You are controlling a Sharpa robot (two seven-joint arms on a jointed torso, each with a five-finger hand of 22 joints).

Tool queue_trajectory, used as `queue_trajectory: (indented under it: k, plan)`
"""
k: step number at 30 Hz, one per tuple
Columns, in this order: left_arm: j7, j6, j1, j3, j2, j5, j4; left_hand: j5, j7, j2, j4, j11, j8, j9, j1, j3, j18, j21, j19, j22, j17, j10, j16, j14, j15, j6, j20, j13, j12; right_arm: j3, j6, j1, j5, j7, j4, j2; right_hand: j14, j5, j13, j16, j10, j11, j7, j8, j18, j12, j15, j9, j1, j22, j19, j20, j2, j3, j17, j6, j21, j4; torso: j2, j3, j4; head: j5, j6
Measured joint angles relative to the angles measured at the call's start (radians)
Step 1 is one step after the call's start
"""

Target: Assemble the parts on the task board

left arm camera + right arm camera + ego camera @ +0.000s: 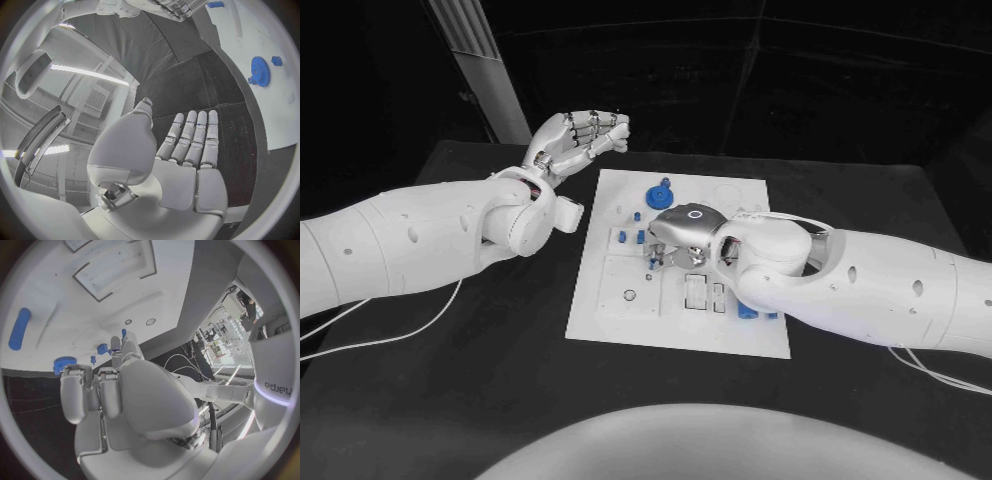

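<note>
The white task board [653, 325] lies in the middle of the black table. A blue gear [661, 192] stands near its far edge, with small blue pieces [630, 237] just nearer and another blue part [747, 313] by my right forearm. My right hand [684, 230] hangs over the board's middle, fingers pointing down. In the right wrist view its thumb and a finger [120, 346] pinch a small blue peg [123, 332] above the board [94, 300]; the other fingers are curled. My left hand [581, 135] is raised beyond the board's far left corner, fingers [194, 140] straight, holding nothing.
A long blue cylinder [19, 329], the gear [61, 364] and two small pieces [101, 348] lie on the board near my right hand. Rectangular recesses [704, 292] sit by the right wrist. White cables [387, 335] trail across the table on both sides.
</note>
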Motion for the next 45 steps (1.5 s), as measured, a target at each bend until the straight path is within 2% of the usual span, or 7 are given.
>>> queue_trajectory:
  k: [15, 35, 37, 45]
  plan:
    - [0.000, 0.000, 0.000, 0.000, 0.000, 0.000, 0.000, 0.000, 0.000, 0.000, 0.000, 0.000, 0.000, 0.000, 0.000, 0.000, 0.000, 0.000, 0.000, -0.001, -0.003, 0.000, 0.000, 0.000, 0.000, -0.007, 0.000, -0.001, 0.000, 0.000, 0.025, -0.014, -0.016, 0.000, -0.009, 0.016, 0.000, -0.002, 0.000, 0.000, 0.000, 0.000, 0.000, 0.001, 0.000, 0.000, 0.000, -0.001, 0.000, 0.000, 0.000, 0.000, 0.000, 0.000, 0.000, 0.000, 0.000, 0.000, -0.001, 0.0001, 0.0007, -0.001, 0.000]
    - [0.000, 0.001, 0.000, 0.000, 0.001, 0.000, -0.001, 0.000, 0.000, 0.000, 0.000, -0.004, 0.000, 0.000, 0.000, 0.000, 0.000, 0.000, 0.000, -0.001, -0.004, -0.004, 0.004, 0.000, 0.000, -0.007, 0.000, -0.001, 0.004, -0.001, 0.043, -0.017, -0.021, 0.000, -0.013, 0.027, 0.000, -0.002, 0.000, 0.000, -0.002, 0.002, -0.001, 0.001, 0.000, -0.005, 0.000, -0.001, 0.000, 0.000, 0.000, 0.000, 0.000, 0.003, 0.000, -0.002, -0.004, 0.003, 0.000, 0.0003, 0.0006, -0.004, 0.000]
    - [0.000, 0.001, 0.000, 0.000, 0.001, 0.000, -0.001, 0.000, 0.000, 0.000, 0.000, -0.004, 0.000, 0.000, 0.000, 0.000, 0.000, 0.000, 0.000, -0.001, -0.004, -0.004, 0.004, 0.000, 0.000, -0.007, 0.000, -0.001, 0.004, -0.002, 0.046, -0.017, -0.023, -0.001, -0.014, 0.029, 0.000, -0.002, 0.000, 0.000, -0.004, 0.004, 0.004, 0.001, 0.000, -0.005, 0.000, -0.001, 0.000, 0.000, 0.000, 0.000, -0.001, 0.003, 0.000, -0.006, -0.004, 0.003, 0.000, 0.0003, 0.0006, -0.005, 0.000]
    - [0.000, 0.001, 0.000, 0.000, 0.001, 0.000, 0.000, 0.000, 0.000, 0.000, 0.000, -0.004, 0.000, 0.000, 0.000, 0.000, 0.000, 0.000, 0.000, -0.002, -0.006, -0.004, 0.004, 0.000, 0.000, -0.007, 0.000, -0.001, 0.004, -0.006, 0.057, -0.017, -0.036, -0.002, -0.013, 0.032, 0.000, -0.002, 0.000, -0.006, -0.017, 0.016, 0.014, -0.016, 0.000, -0.010, 0.007, -0.004, -0.022, 0.000, 0.000, 0.007, -0.032, -0.011, -0.001, -0.023, -0.030, 0.005, 0.000, 0.0002, 0.0004, -0.005, 0.000]
